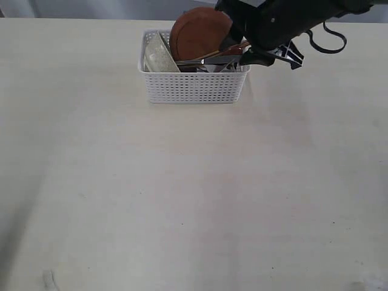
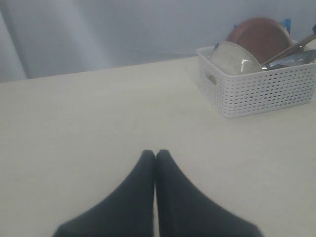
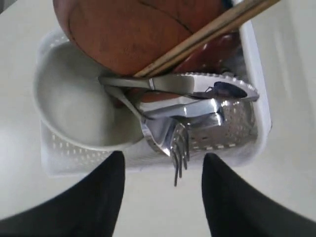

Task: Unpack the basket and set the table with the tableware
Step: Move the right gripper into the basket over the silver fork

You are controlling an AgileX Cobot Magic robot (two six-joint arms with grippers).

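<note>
Exterior view: the basket (image 1: 194,85) stands on the table (image 1: 182,200) with the plate (image 1: 199,33) and bowl (image 1: 159,56) on edge inside. The right fingers (image 1: 257,59) hover at its right end.

Left wrist view: the left fingers (image 2: 138,197) are pressed together, empty, well apart from the basket (image 2: 261,89).

Right wrist view: the right fingers (image 3: 106,197) are spread wide, empty, by the basket's rim, near the fork (image 3: 178,148), knife (image 3: 197,86) and chopsticks (image 3: 207,32).

Glossy black right arm (image 1: 285,21) has tapered jaws and a looped black cable (image 1: 343,39).
</note>
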